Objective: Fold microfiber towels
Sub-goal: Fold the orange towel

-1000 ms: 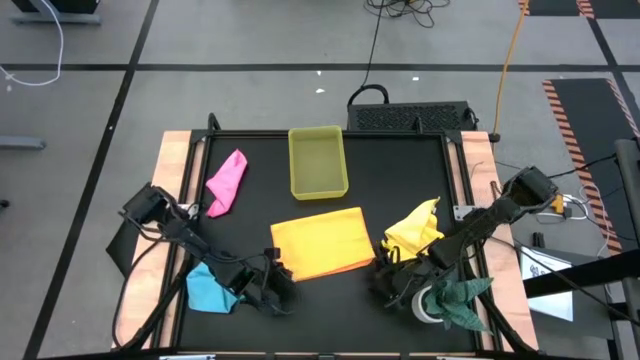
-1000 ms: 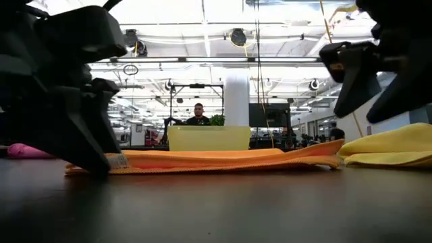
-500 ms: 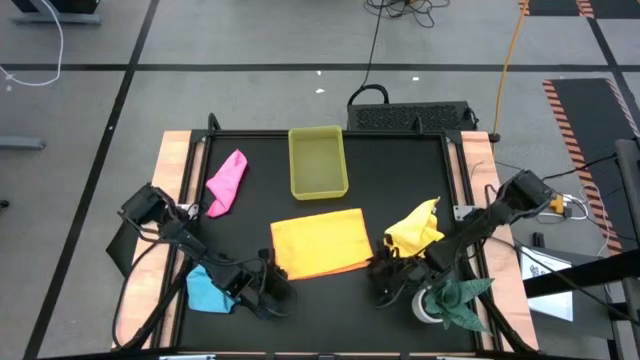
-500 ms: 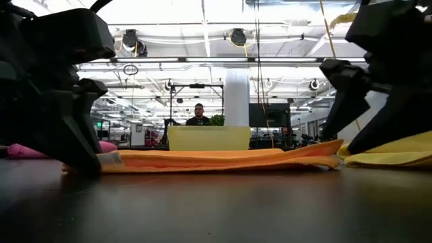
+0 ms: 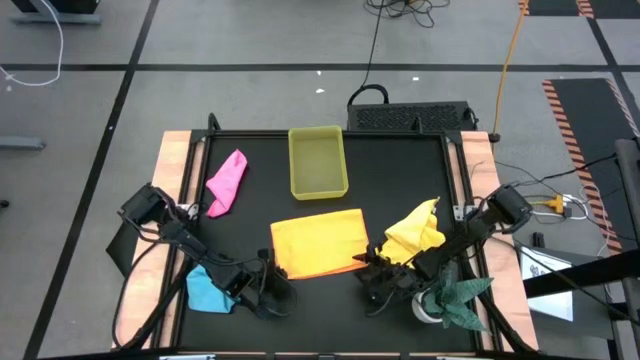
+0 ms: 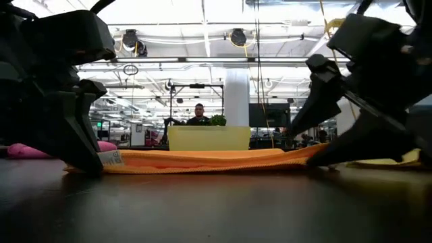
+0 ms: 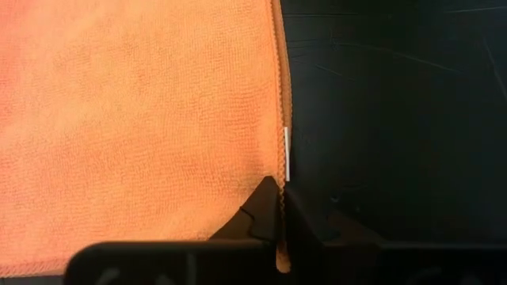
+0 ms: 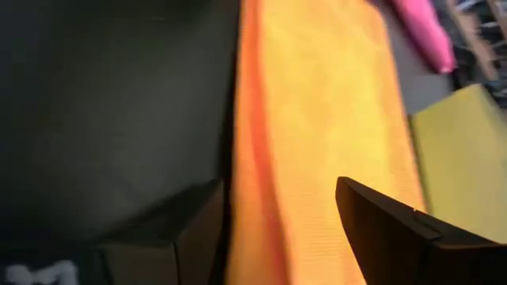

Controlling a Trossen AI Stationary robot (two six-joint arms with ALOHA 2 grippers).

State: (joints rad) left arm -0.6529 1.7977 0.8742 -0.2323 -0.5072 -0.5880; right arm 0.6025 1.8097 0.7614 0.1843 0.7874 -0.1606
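The orange towel (image 5: 318,243) lies flat in the middle of the black table. My left gripper (image 5: 272,274) is shut on its near left corner. My right gripper (image 5: 366,270) stands open at the near right corner, its fingers astride the towel's edge (image 8: 261,222). A pink towel (image 5: 227,182) lies at the far left, a crumpled yellow one (image 5: 413,232) at the right, and a light blue one (image 5: 207,290) at the near left by my left arm. My left gripper pinches the orange towel's hemmed edge (image 7: 279,190) between its two fingers, at the near left corner beside a small white tag (image 6: 111,159). The fingers slant down from the near left. The towel lies flat on the table. I cannot tell whether my right gripper touches the towel.
A translucent yellow tray (image 5: 317,162) stands beyond the orange towel, toward the far edge. A dark green cloth (image 5: 458,300) lies bunched at the near right under my right arm. Bare black table (image 5: 320,310) lies near the front edge between the arms.
My left gripper has stayed at the towel's near left corner and shut on it. My right gripper has come down and toward the towel's near right corner, tipping and rolling as it went, so that its fingers now stand astride the towel's edge.
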